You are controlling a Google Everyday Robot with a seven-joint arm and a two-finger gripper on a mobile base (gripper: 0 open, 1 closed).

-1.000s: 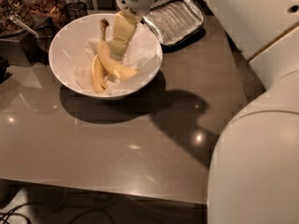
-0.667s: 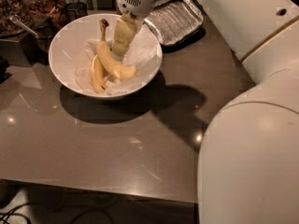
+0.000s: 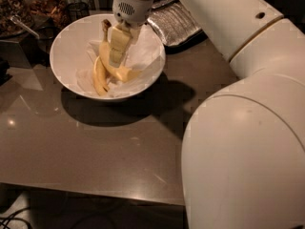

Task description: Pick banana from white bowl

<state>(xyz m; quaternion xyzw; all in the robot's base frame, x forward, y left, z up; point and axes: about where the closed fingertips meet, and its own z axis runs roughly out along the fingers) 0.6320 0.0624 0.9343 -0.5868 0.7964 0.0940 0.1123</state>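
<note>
Camera view shows my gripper (image 3: 117, 46) coming down over the white bowl (image 3: 64, 56), above the banana (image 3: 104, 51). Over the last 1 second it moved lower and the banana lies as before, so no lift yet. Whether it grips, I cannot tell.

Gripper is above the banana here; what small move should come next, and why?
Probably a short move down: the gripper is still above the banana inside the white bowl, with a second banana lying alongside.
</note>
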